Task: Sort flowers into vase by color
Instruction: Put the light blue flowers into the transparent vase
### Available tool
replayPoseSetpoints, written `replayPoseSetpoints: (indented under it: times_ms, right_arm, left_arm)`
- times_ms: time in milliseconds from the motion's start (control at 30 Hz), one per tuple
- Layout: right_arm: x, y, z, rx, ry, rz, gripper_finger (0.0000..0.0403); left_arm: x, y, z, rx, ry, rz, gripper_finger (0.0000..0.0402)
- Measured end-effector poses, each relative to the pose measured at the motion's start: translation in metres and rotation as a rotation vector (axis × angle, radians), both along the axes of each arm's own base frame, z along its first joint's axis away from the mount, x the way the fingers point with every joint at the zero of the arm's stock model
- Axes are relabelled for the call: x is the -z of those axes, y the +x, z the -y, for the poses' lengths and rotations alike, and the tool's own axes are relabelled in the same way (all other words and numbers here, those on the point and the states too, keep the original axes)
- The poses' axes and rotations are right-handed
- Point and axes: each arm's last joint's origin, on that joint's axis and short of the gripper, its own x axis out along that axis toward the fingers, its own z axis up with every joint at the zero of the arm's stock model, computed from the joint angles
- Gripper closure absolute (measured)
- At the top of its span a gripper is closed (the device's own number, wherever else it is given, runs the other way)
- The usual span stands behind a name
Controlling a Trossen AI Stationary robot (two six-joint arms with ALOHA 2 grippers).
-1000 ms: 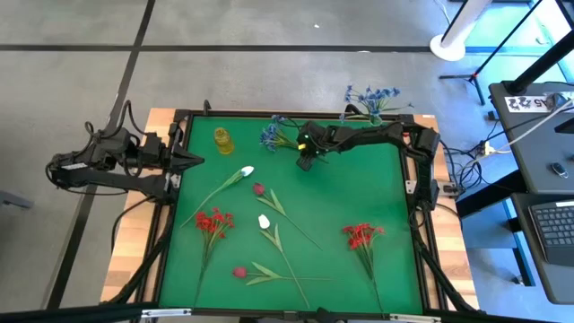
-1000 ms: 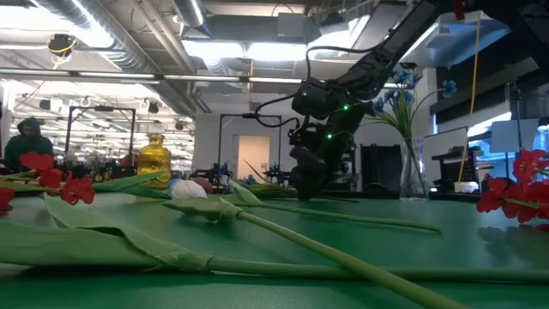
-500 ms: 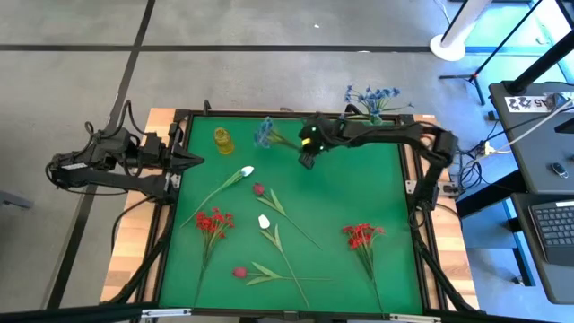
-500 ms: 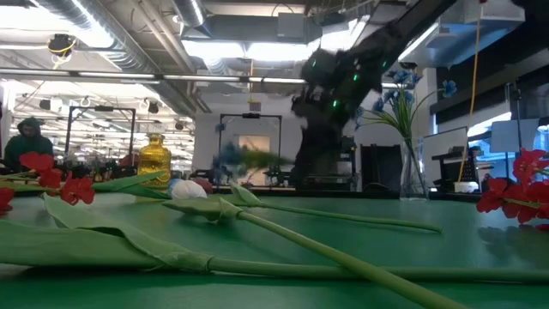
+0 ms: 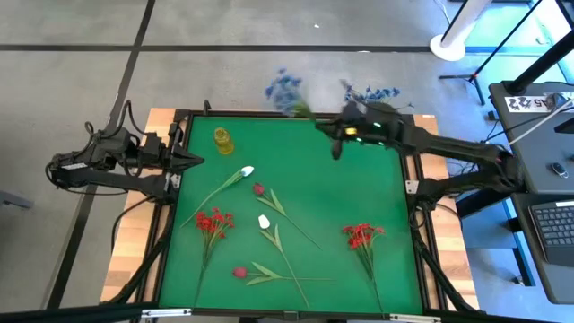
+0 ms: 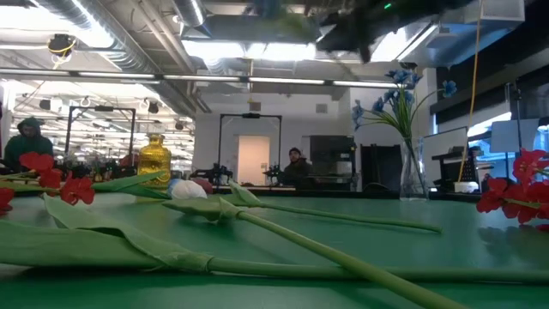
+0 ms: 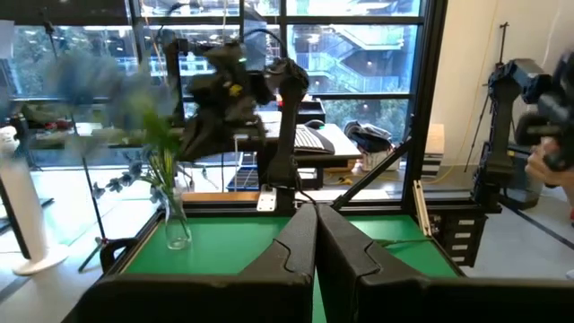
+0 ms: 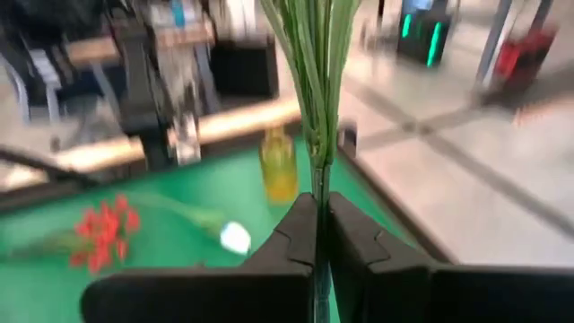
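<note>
My right gripper (image 8: 318,235) clenched on a blue-flowered green artificial stem (image 5: 287,90) above the green felt table (image 5: 359,193) in a bright, glass-walled workshop.

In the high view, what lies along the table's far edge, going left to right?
Left gripper → yellow vase → blue flower stem held aloft → right gripper → clear vase of blue flowers at the far right corner.
</note>
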Motion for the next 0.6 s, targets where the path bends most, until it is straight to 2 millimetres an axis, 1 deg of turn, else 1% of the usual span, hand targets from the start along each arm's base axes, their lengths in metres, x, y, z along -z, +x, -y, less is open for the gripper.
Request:
replayPoseSetpoints:
  times_ms: [100,167,300,433,600]
  right_arm:
    - [0.004,-0.027,-0.011,0.017,-0.068,0.146,0.0396]
    - [0.011,-0.043,-0.015,0.047,-0.110,0.238,0.0396]
    - [0.026,-0.073,-0.022,0.152,-0.197,0.366,0.0394]
    - [0.038,-0.096,-0.027,0.282,-0.266,0.408,0.0396]
    - [0.045,-0.111,-0.027,0.467,-0.326,0.374,0.0393]
  left_arm:
    - [0.000,0.000,0.000,0.000,0.000,0.000,0.0401]
    - [0.000,0.000,0.000,-0.001,0.000,0.000,0.0401]
    - [0.000,0.000,0.000,0.000,0.000,0.000,0.0401]
    - [0.000,0.000,0.000,0.000,0.000,0.000,0.0401]
    - [0.000,0.000,0.000,0.000,0.000,0.000,0.0401]
